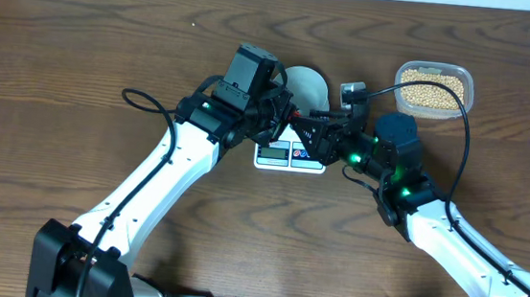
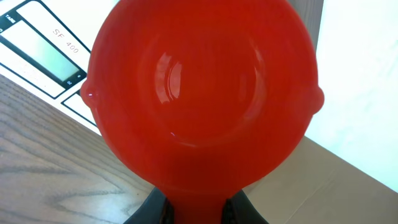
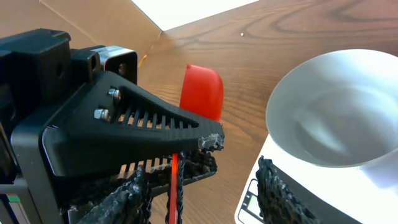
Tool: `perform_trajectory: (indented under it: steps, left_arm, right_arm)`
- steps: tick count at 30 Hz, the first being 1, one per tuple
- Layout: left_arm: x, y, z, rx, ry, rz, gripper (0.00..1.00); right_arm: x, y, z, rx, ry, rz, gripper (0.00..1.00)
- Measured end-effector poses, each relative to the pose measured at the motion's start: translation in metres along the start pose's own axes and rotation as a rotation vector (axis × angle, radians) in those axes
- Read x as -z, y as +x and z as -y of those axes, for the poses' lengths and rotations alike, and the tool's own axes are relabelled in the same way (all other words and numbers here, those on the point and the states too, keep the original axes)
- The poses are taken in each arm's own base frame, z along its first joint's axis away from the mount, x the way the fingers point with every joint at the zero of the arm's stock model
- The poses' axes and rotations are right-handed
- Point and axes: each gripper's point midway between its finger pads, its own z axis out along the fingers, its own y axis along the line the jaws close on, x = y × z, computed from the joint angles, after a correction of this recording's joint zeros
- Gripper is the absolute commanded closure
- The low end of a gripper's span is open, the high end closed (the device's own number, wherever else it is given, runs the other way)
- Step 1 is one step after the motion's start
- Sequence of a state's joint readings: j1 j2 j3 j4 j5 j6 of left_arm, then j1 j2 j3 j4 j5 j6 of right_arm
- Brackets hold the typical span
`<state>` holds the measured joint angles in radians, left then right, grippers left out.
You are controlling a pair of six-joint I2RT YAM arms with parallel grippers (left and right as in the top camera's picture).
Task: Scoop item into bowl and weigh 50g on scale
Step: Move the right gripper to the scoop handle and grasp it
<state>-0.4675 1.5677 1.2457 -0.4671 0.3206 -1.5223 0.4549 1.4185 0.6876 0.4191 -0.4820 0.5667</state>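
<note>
An empty red scoop [image 2: 202, 81] fills the left wrist view, and my left gripper [image 2: 199, 211] is shut on its handle. It hovers by the white scale [image 1: 290, 156], whose display [image 2: 46, 53] shows at upper left. The pale bowl [image 1: 305, 83] stands on the scale and looks empty [image 3: 336, 112]. My right gripper [image 3: 205, 199] is open, its fingers [image 3: 280, 193] on either side of the scoop's red handle [image 3: 175, 180] just below the left gripper's fingers. The beans [image 1: 432, 88] lie in the clear tub at the back right.
The clear plastic tub [image 1: 466, 89] stands right of the bowl. Both arms meet over the scale's front half, their grippers [image 1: 316, 139] close together. A black cable [image 1: 144, 99] loops beside the left arm. Brown wooden tabletop lies all round.
</note>
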Motion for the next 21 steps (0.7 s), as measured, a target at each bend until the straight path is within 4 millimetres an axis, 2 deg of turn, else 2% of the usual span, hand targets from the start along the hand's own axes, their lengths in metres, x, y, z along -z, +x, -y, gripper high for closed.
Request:
perform_trajectory:
  steps: [21]
  left_arm:
    - [0.0, 0.0, 0.0, 0.0, 0.0, 0.0, 0.93]
  right_arm:
    - [-0.0011, -0.0006, -0.0094, -0.025, -0.046, -0.002, 0.55]
